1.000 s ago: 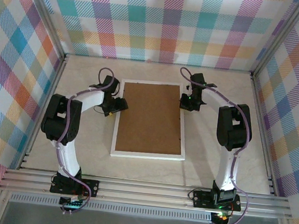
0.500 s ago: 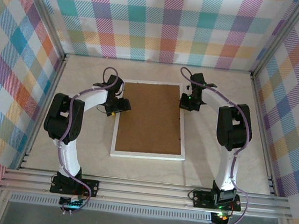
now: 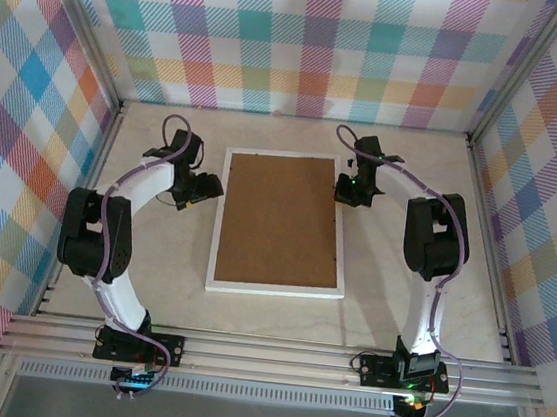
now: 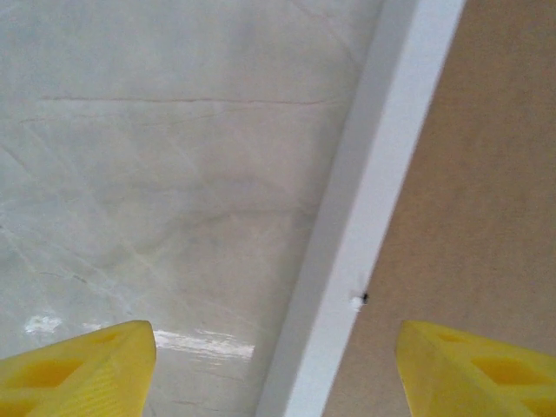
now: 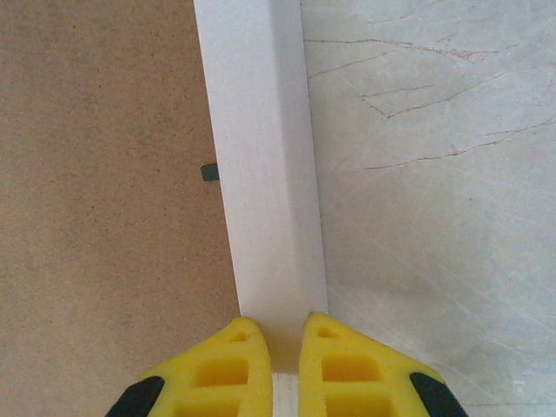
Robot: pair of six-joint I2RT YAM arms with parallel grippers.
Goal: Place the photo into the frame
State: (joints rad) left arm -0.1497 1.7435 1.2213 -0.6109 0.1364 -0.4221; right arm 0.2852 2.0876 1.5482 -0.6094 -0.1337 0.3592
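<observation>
The frame (image 3: 271,288) is showing a narrow white border around a speckled brown board (image 3: 280,219). The tabletop (image 3: 381,281) is looking pale cream, marbled with faint reddish veins. Pastel plaid in teal, orange, purple and yellow is covering the walls (image 3: 308,41). The left gripper (image 4: 276,347) and right gripper (image 5: 285,326) are showing yellow fingers, the right one's carrying black patches. The left arm (image 3: 120,296) and right arm (image 3: 424,316) are wearing white links and black joints.

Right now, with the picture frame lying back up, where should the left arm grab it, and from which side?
Probably the picture frame's left long border, approached from the table on its left. It lies flat, backing board up, so only that narrow white rim offers the fingers an edge.
</observation>
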